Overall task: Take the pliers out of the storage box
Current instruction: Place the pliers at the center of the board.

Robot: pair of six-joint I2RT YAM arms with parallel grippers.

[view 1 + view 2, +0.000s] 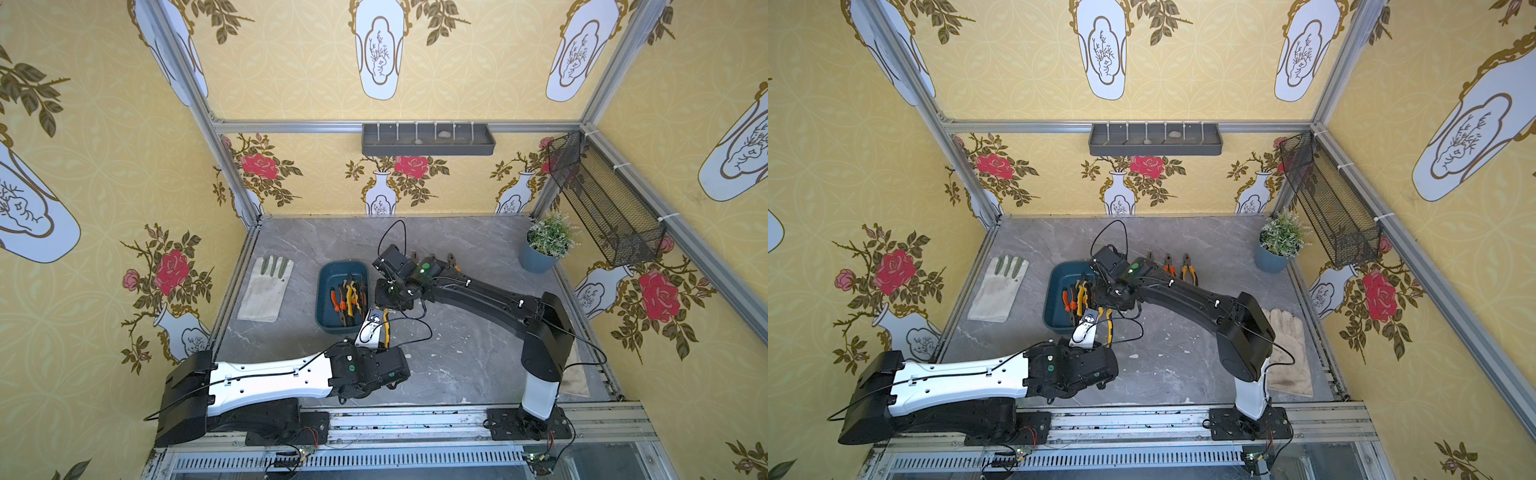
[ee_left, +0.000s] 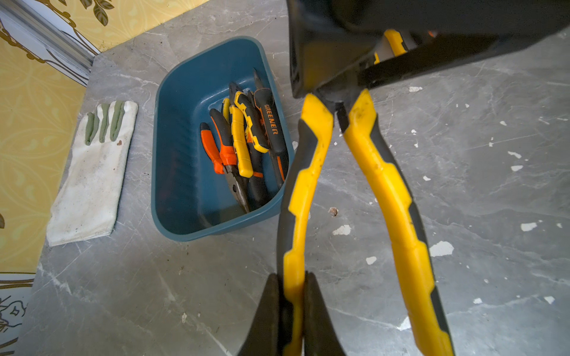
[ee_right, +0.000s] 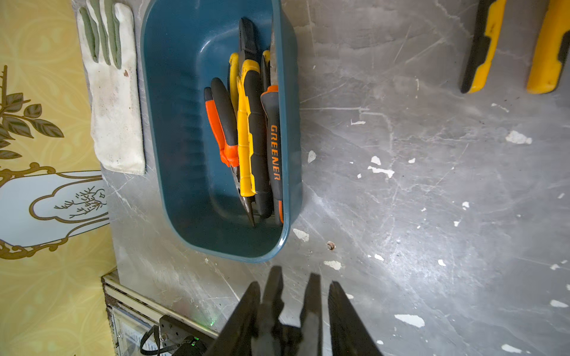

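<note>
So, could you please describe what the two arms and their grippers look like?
The left arm has a white long link between black joints; the right arm is mostly black, white only near its base. Thin black cables run along both, and each wrist carries a green dot. The left gripper and right gripper have black tapering fingers.

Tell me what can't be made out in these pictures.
Left wrist view: head of the held pliers, hidden behind the right gripper.
Storage box: piled pliers overlap, so no view gives their count.
Right wrist view: tabletop pliers, cut off by the frame edge; only handle ends show.
Top views: bits in the wall tray, too small to identify.
</note>
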